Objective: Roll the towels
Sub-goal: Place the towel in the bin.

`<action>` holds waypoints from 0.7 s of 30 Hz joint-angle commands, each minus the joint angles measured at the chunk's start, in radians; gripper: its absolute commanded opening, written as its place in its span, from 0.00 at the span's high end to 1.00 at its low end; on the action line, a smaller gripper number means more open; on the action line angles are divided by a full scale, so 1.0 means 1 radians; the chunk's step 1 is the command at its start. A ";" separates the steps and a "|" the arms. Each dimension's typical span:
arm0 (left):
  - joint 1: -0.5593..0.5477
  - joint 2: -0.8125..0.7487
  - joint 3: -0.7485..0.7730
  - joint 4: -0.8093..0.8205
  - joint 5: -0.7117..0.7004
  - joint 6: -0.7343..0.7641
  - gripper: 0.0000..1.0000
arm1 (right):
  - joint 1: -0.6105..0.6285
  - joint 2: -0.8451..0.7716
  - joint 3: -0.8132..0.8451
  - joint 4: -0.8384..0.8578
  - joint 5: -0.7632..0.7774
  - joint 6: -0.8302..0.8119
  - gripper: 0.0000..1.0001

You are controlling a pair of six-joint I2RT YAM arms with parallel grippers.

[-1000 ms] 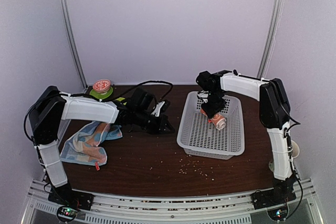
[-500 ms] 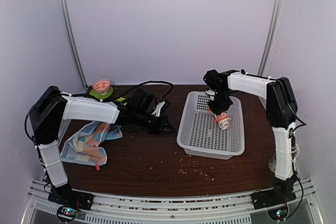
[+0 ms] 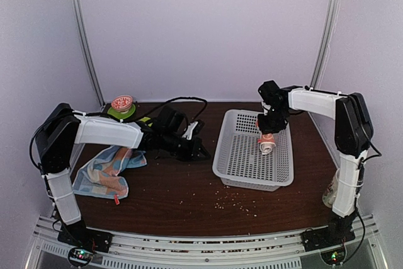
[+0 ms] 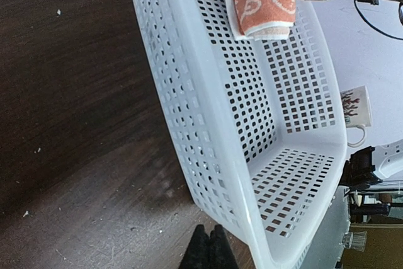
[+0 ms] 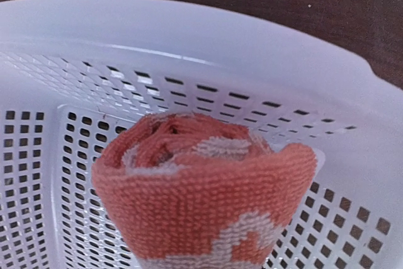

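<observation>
A rolled orange towel (image 3: 267, 144) with white print hangs inside the white basket (image 3: 249, 184), toward its right wall. My right gripper (image 3: 266, 131) is shut on its upper end. In the right wrist view the roll's end (image 5: 201, 200) fills the lower frame and hides the fingers. The left wrist view shows the same roll (image 4: 261, 4) at the basket's far end. The light-blue towel (image 3: 104, 171) lies crumpled at the table's left, beside the left arm. My left gripper (image 3: 203, 154) is shut and empty, low over the table at the basket's left side, fingertips together (image 4: 211, 237).
The basket's perforated wall (image 4: 208, 124) stands just right of the left fingertips. A round red-and-green object (image 3: 121, 104) sits at the back left. A printed mug (image 4: 357, 108) stands beyond the basket, by the right arm's base. Crumbs (image 3: 233, 201) dot the table's front.
The right arm has swung to the right, carrying the orange roll from the basket's middle toward its right wall, and its jaws have narrowed on it. The left arm has not moved.
</observation>
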 commanded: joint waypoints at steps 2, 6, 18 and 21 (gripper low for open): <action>0.008 0.013 0.026 0.042 -0.006 -0.017 1.00 | -0.014 -0.088 -0.076 0.190 -0.136 0.226 1.00; 0.008 0.014 0.025 0.038 -0.007 -0.020 1.00 | -0.038 -0.035 -0.060 0.129 -0.069 0.297 1.00; 0.008 0.027 0.020 0.038 0.004 -0.024 1.00 | -0.044 0.075 0.040 -0.058 0.113 0.290 0.86; 0.008 0.028 0.020 0.037 0.004 -0.026 1.00 | -0.044 0.071 0.050 -0.075 0.146 0.297 0.72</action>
